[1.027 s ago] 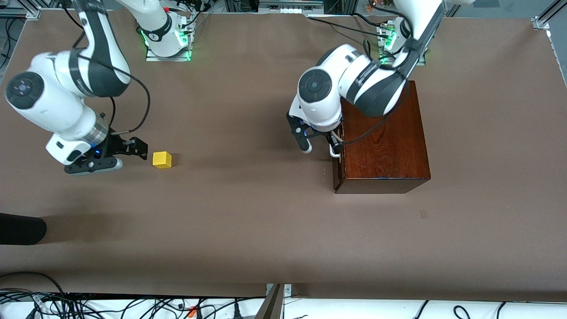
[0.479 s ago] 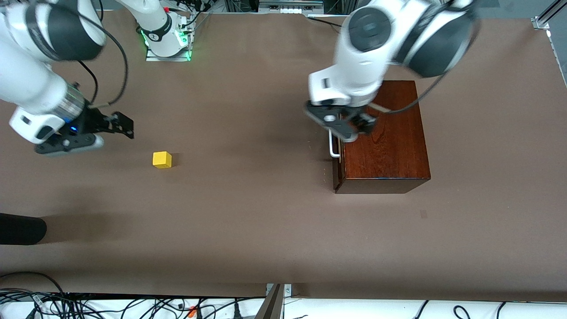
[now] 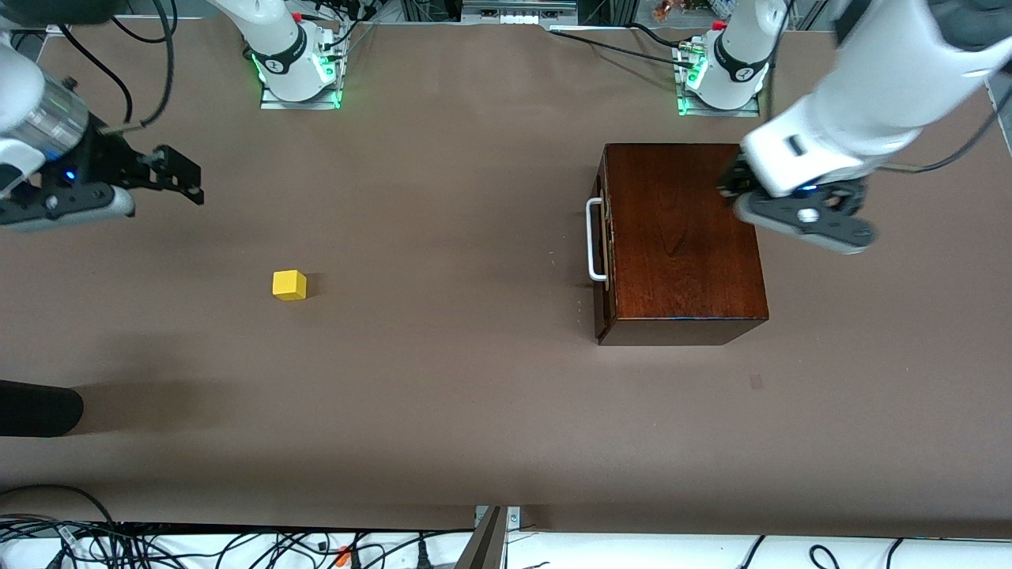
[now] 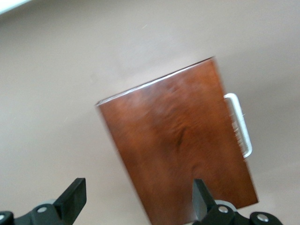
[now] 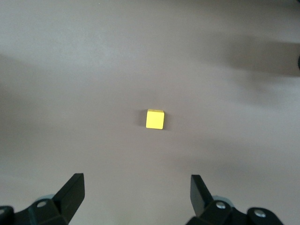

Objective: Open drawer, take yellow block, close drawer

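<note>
The yellow block (image 3: pixel 289 284) lies alone on the brown table toward the right arm's end; it also shows in the right wrist view (image 5: pixel 155 119). The mahogany box (image 3: pixel 684 237) stands toward the left arm's end. Its drawer (image 3: pixel 605 237) is pushed in, with the white handle (image 3: pixel 591 241) facing the block. My left gripper (image 3: pixel 779 207) is open and empty, up in the air over the box's edge away from the handle; the left wrist view shows the box top (image 4: pixel 178 150) and handle (image 4: pixel 239 124). My right gripper (image 3: pixel 183 175) is open and empty, high above the table, off from the block.
A black object (image 3: pixel 35 407) juts in at the table's edge at the right arm's end, nearer the front camera. Cables (image 3: pixel 158 545) run along the front edge. The arm bases (image 3: pixel 296 67) (image 3: pixel 723 71) stand farthest from the front camera.
My left gripper has left the drawer handle, risen and swung over the box toward its own end. My right gripper has risen and drawn away from the yellow block. The block has not moved.
</note>
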You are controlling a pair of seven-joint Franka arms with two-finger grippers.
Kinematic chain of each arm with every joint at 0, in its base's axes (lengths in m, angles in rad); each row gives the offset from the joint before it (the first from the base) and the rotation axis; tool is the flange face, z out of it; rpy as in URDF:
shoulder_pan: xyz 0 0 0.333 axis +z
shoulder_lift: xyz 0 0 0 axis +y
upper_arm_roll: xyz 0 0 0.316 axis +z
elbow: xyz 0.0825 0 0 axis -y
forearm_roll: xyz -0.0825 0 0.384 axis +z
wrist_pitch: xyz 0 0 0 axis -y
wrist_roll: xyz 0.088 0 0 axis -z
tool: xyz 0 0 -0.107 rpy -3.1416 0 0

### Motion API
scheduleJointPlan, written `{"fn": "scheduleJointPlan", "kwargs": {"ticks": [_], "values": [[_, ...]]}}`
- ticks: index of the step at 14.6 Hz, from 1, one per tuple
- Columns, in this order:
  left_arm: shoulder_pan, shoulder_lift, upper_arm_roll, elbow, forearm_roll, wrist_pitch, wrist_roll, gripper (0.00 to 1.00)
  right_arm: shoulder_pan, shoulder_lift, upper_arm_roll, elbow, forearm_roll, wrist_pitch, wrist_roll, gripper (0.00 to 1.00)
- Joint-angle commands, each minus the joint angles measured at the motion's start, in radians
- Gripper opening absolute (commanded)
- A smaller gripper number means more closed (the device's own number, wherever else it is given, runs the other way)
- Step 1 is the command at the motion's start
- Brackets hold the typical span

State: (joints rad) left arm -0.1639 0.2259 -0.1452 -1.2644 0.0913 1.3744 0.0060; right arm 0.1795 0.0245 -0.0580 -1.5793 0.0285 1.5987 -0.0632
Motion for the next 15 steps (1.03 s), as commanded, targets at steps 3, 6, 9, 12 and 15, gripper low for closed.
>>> {"fn": "scheduleJointPlan", "kwargs": {"ticks": [3, 6, 9, 12, 15], "values": [[-0.002, -0.117, 0.121, -0.113, -0.028, -0.02, -0.011, 1.0, -0.018, -0.008, 0.01, 0.034, -0.005, -0.042, -0.023, 1.0], [0.003, -0.169, 0.186, -0.202, -0.083, 0.034, 0.031, 1.0, -0.018, -0.002, 0.01, 0.064, -0.012, -0.068, -0.058, 1.0], [0.003, -0.252, 0.197, -0.343, -0.085, 0.118, 0.066, 1.0, -0.018, 0.0, 0.0, 0.096, -0.012, -0.086, -0.059, 1.0], [0.001, -0.25, 0.197, -0.339, -0.085, 0.118, 0.062, 1.0, -0.02, 0.0, 0.0, 0.11, -0.009, -0.121, -0.055, 1.0], [0.003, -0.25, 0.203, -0.332, -0.122, 0.123, 0.06, 1.0, -0.018, 0.018, 0.0, 0.111, -0.041, -0.111, -0.053, 1.0]]}}
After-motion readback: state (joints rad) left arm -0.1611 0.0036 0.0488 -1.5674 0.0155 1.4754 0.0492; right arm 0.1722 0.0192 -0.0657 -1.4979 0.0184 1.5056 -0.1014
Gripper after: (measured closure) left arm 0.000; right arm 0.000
